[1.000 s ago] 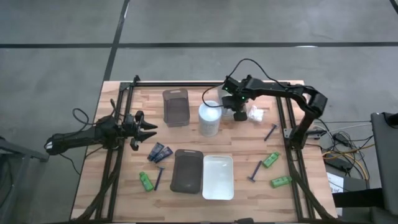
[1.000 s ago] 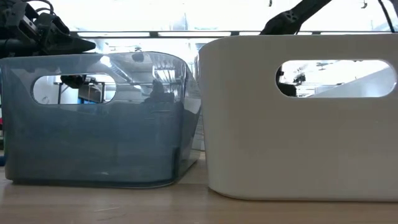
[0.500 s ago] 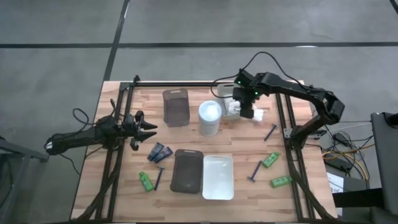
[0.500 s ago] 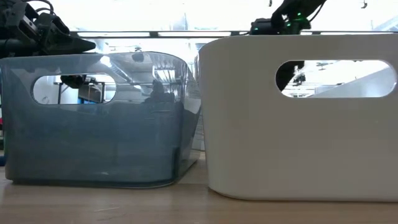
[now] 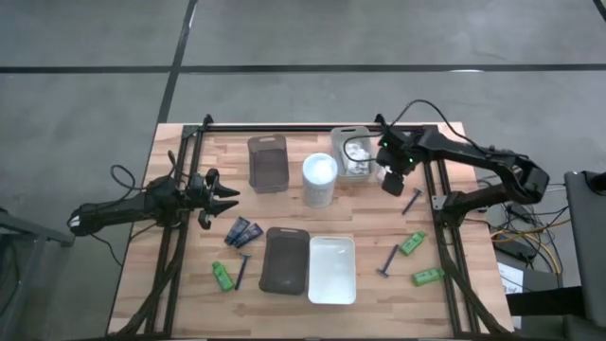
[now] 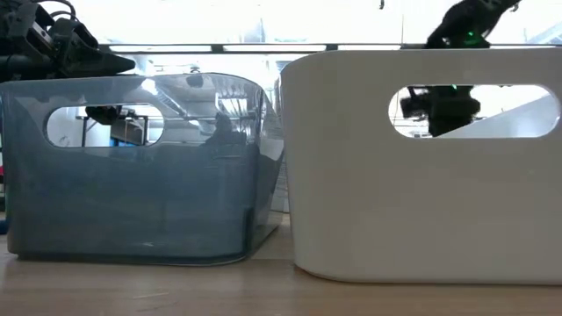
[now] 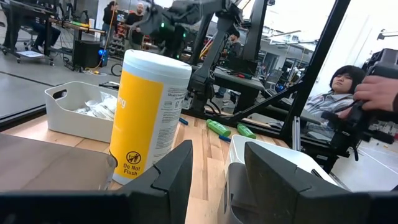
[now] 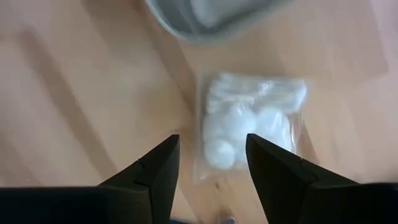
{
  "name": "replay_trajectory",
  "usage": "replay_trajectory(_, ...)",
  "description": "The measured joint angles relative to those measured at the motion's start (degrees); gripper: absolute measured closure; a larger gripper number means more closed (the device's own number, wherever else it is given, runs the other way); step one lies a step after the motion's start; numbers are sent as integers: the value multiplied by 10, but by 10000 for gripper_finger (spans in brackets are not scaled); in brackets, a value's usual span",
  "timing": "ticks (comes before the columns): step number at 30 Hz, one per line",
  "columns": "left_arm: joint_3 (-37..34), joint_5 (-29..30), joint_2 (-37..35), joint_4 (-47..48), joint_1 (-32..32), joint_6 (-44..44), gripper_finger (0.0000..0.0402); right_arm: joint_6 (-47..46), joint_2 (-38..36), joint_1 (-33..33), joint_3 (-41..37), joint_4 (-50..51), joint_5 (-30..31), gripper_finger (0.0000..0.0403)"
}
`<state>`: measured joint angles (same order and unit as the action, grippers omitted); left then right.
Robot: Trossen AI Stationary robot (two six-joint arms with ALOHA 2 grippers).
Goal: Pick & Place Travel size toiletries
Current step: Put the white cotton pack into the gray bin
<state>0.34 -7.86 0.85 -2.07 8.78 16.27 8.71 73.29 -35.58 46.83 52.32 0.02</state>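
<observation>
A white clear-wrapped packet (image 8: 249,124) lies flat on the wood beside a white tray (image 5: 337,142) that holds more packets (image 5: 358,163). My right gripper (image 5: 391,180) hovers open over that packet, which it hides in the high view, and its fingers (image 8: 158,165) touch nothing. Three green bottles (image 5: 412,243) (image 5: 428,276) (image 5: 222,276), two navy tubes (image 5: 243,231) and razors (image 5: 411,201) (image 5: 389,260) (image 5: 241,272) lie flat on the table. My left gripper (image 5: 222,199) waits open at the table's left, clear of everything.
A tall white cylinder (image 5: 320,180) stands mid-table, left of the packet tray. A grey tray (image 5: 268,163) sits at the far side, with a dark tray (image 5: 284,260) and a white tray (image 5: 331,269) near the front edge. Black frame rails (image 5: 431,189) run along both sides.
My right gripper has swung from beside the tall cylinder toward the table's right edge and now hangs over the loose packet. The white packet tray, which its arm covered before, now shows in the high view.
</observation>
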Motion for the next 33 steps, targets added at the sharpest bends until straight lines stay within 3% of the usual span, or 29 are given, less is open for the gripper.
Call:
replay_trajectory(5, 0, 0, 0, 0, 0, 0, 250, 1, 4, -13, -50, -56, 10, 229)
replay_trajectory(9, 0, 0, 0, 0, 0, 0, 250, -20, 35, -23, -46, -60, 77, 248)
replay_trajectory(15, 0, 0, 0, 0, 0, 0, 250, -10, 77, -29, -42, -68, -12, 282)
replay_trajectory(26, 0, 0, 0, 0, 0, 0, 250, -8, 112, -30, -48, -88, -14, 353)
replay_trajectory(29, 0, 0, 0, 0, 0, 0, 250, -11, 102, -29, -49, -87, -16, 384)
replay_trajectory(33, 0, 0, 0, 0, 0, 0, 250, -15, 73, -30, -50, -79, -16, 392)
